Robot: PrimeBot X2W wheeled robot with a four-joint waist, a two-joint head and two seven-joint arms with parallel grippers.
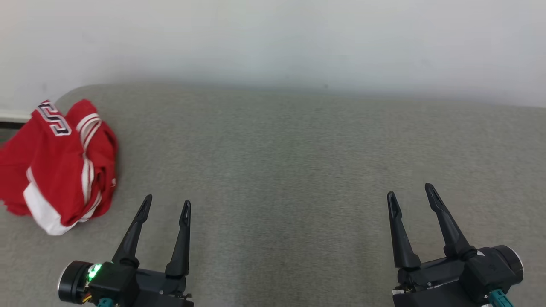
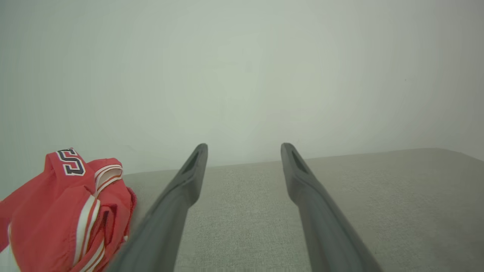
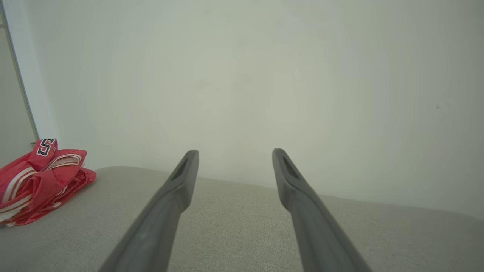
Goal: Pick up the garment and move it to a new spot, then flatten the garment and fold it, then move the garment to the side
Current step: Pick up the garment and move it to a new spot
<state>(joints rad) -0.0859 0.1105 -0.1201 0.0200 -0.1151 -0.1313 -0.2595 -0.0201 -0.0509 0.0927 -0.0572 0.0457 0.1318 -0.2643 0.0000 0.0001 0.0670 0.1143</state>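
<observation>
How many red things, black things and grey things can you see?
Red: 1, the garment
Black: 2, the left claw and the right claw, both open
Grey: 1, the cloth-covered top
Total: 4

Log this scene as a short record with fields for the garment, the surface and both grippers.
garment: crumpled red jersey with white stripes, heaped at the surface's left edge, untouched
surface: grey woven fabric top, against a pale wall
left gripper: open, empty, beside the garment, not touching
right gripper: open, empty, far from the garment
</observation>
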